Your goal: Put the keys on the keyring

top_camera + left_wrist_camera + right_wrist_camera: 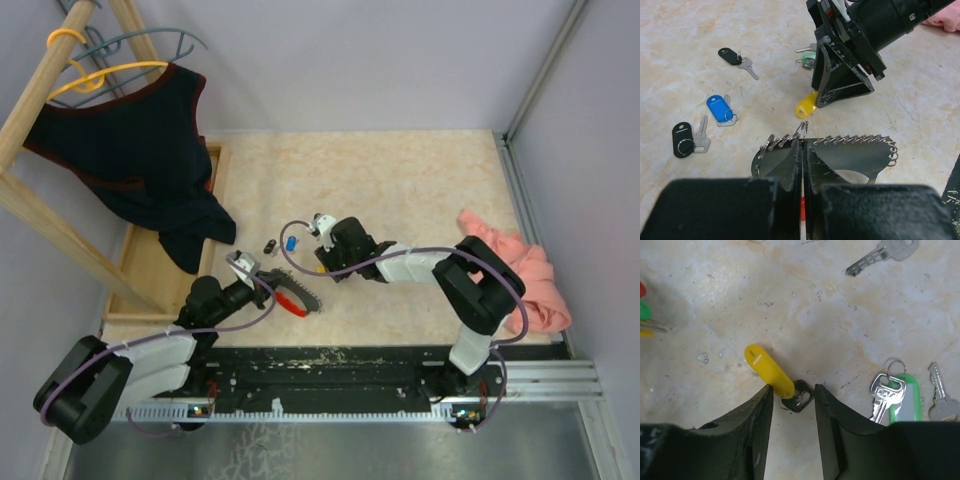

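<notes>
First, locate the yellow-tagged key (769,371) on the marbled table top (840,315), directly under the right gripper (792,390). Read that gripper as released, with jaws spread to either side of the tag's lower end and the dark split ring attached there. Note the tag's long axis: diagonal in the right wrist view, from upper left down into the jaw gap, so not square to the closing line. Check one fingertip (760,405) against the tag's edge; touching or merely overlapping cannot be told. Expect a squeeze here to catch the ring end, not the tag's middle.

Read the left gripper (803,145) as clenched on the keyring (855,140), with wire loops fanned along the upper edge. Place the yellow key just beyond those loops, between keyring and right gripper, hence nearer the right arm. Judge the carry as short, toward the left gripper. Disregard the blue key (720,109), the nearer black key (682,140) and the green key (902,397), all lying apart.
</notes>
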{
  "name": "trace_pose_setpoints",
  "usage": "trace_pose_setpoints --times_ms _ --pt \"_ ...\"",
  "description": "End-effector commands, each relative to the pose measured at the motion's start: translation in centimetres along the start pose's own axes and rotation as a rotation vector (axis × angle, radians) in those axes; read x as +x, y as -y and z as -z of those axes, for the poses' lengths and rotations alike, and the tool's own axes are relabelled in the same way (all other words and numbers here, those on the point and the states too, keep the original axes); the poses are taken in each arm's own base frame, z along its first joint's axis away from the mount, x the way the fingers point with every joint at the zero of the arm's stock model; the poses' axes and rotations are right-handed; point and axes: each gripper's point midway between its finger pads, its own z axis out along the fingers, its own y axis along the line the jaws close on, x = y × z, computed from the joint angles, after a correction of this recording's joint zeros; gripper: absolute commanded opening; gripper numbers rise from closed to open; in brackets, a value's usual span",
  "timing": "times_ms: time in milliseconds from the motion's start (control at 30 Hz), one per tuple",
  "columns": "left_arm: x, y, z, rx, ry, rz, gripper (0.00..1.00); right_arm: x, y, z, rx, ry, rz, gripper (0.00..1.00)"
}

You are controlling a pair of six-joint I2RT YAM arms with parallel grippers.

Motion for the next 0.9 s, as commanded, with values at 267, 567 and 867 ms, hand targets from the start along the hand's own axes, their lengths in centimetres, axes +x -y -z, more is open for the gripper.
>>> trace_pose_setpoints --times_ms 267,567,867 --pt "-2.5 0.4 -0.6 0.033 0.075 -0.032 0.0 -1.6 1.0 2.4 0.075 0.001 -0.068 0.14" --pt "-2.8 1.1 -0.7 0.075 0.073 -0.037 0.0 -2.7 1.6 7.1 0.07 0.101 -0.254 0.01" --pt "-2.5 0.8 -1.0 0.062 0.059 -0.024 0.0 -3.0 0.9 5.3 0.073 0.102 -0.078 0.18"
